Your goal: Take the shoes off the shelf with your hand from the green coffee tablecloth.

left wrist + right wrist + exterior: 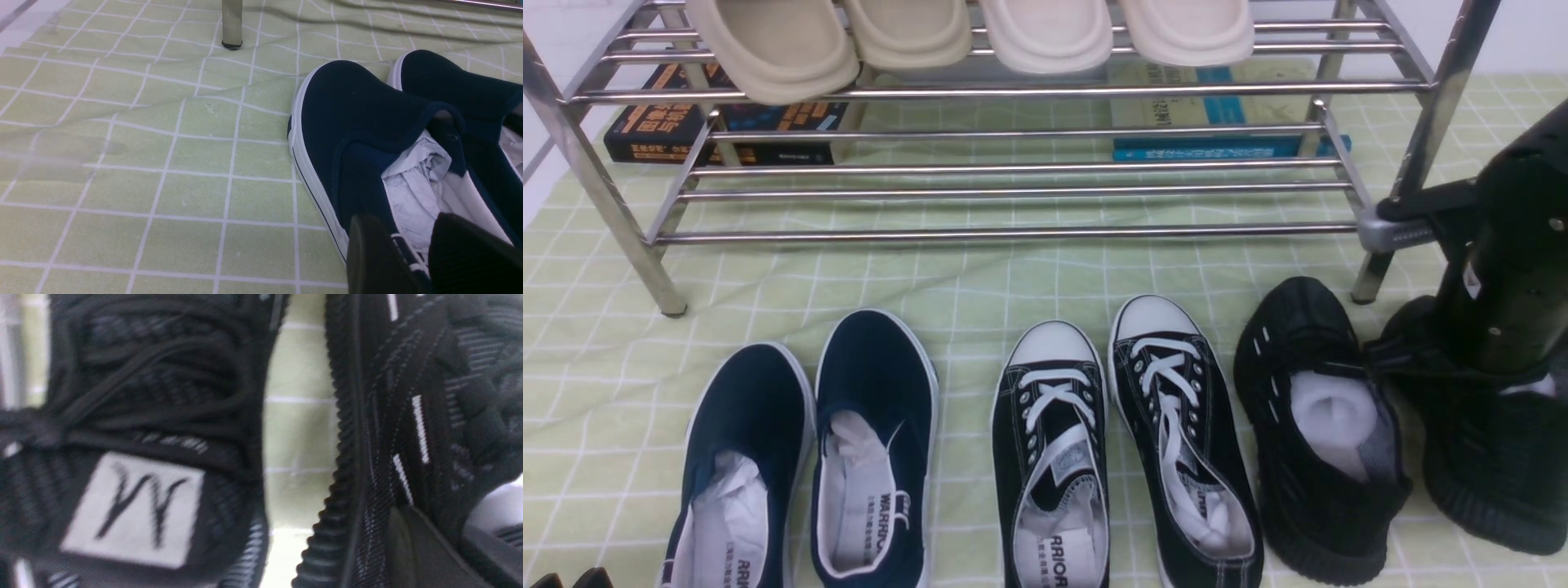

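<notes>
Both black knit shoes stand on the green checked tablecloth [980, 269] in front of the steel shelf [1013, 167], at the right end of the row. The left shoe [1311, 425] shows its white stuffing. The right shoe [1494, 482] is partly under my right arm [1511, 269]. In the right wrist view my right gripper [445, 522] has one finger [412, 547] outside that shoe's side wall [412, 428] and the other inside the opening, closed on the collar. The other shoe's tongue label [130, 506] is beside it. My left gripper [412, 232] is open, low by the navy slip-on [359, 130].
Navy slip-ons [800, 457] and black canvas sneakers with white laces [1119, 441] stand in the row on the cloth. Beige slippers [907, 33] sit on the shelf's upper tier. Books [719, 122] lie behind it. The shelf's right leg [1372, 278] is close to my right arm.
</notes>
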`<control>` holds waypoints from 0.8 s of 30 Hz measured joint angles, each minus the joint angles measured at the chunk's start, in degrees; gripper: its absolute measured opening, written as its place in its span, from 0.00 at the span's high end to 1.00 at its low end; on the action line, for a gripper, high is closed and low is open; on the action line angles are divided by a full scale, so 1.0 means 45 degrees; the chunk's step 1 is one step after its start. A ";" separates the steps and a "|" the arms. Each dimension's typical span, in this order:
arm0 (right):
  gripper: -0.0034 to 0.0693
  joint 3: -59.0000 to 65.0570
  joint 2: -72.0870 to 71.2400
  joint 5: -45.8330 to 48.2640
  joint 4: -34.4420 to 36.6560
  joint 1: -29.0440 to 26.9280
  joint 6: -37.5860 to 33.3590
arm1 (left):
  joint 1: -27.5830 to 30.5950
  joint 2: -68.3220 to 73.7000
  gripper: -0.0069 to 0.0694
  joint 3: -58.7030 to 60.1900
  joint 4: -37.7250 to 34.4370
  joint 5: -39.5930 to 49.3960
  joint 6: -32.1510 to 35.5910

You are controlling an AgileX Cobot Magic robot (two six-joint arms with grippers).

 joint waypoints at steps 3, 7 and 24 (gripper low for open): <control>0.92 0.0000 0.0000 -0.0014 0.0353 0.0000 -0.0479 | 0.0000 0.0000 0.60 0.0000 0.0000 0.0000 0.0000; 0.91 -0.0176 0.0000 -0.0002 -0.0082 0.0000 -0.0921 | 0.0000 0.0000 0.60 0.0000 0.0000 0.0000 0.0000; 0.88 -0.0394 0.0222 -0.0207 0.0411 0.0000 -0.3120 | 0.0000 0.0000 0.60 0.0000 0.0000 0.0000 0.0000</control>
